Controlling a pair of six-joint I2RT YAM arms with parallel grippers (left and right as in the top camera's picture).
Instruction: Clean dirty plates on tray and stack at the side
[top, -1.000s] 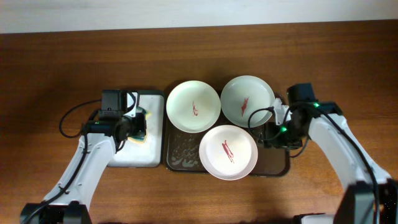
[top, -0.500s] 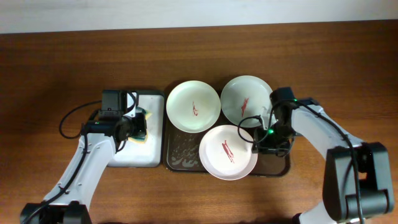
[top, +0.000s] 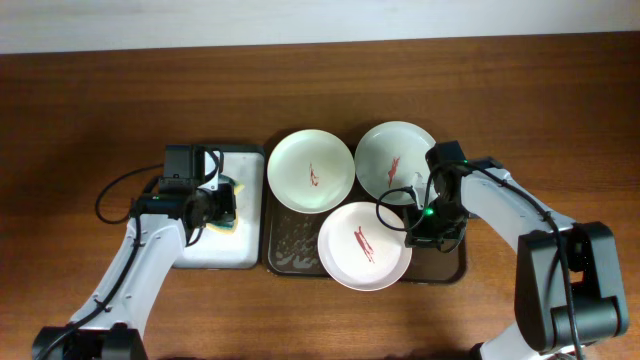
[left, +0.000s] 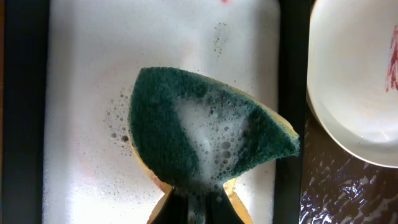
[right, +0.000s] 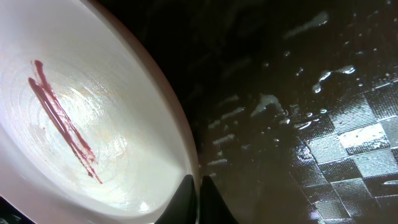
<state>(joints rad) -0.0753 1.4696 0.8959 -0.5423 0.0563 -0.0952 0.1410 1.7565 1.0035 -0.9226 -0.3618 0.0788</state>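
On the desk (top: 100, 100), at its middle, a dark brown tray (top: 293, 248) with a wet, glossy, chequered base. Across that tray, three dirty plates set close together, each marked with a red smear at the centre: a back white plate (top: 311, 171) toward the left, a mint plate (top: 397, 162) toward the right, and a front white plate (top: 364, 245) nearest the robot, overhanging the tray's near edge. Just left of the brown tray, a small black-rimmed tray (top: 215, 252) with a white, soapy inside. Over that small tray, the left gripper (left: 198, 198), fingers drawn narrow and clamped on the middle of a sponge (left: 205, 130); green scouring face up, yellow layer beneath, white foam across the middle, suds scattered on the white floor around it. Whether lifted or resting on that floor, cannot tell. At the right edge of the left wrist view, part of the back white plate and a strip of the brown tray's textured base. Down low at the right side of the front white plate, the right gripper (right: 198, 185), fingers almost together and pinched on that plate's rim, one fingertip inside the rim and one outside. Beside the rim in the right wrist view, bare tray base beaded with water drops. From overhead, the right arm reaching in from the right, gripper between the mint plate and the front white plate, mint plate untouched.
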